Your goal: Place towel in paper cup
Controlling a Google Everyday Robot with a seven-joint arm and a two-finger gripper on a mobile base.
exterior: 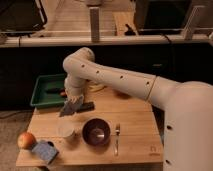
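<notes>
- Towel (pixel 71 106): you see a grey cloth hanging in the air, just above and slightly behind the paper cup (pixel 66 129), not touching it.
- Paper cup: upright on the wooden surface (pixel 137 117), left of the dark bowl (pixel 96 132), mouth open upward.
- Gripper (pixel 75 99): at the towel's top edge, below the bent arm (pixel 115 80); its fingers pinch the towel, which droops beneath them.
- Fork (pixel 117 137): lies just right of the bowl, pointing away from you.
- Apple (pixel 26 140) and blue sponge (pixel 45 150): near the front left corner, close together.
- Green tray (pixel 44 92): at the back left edge, behind the towel.
</notes>
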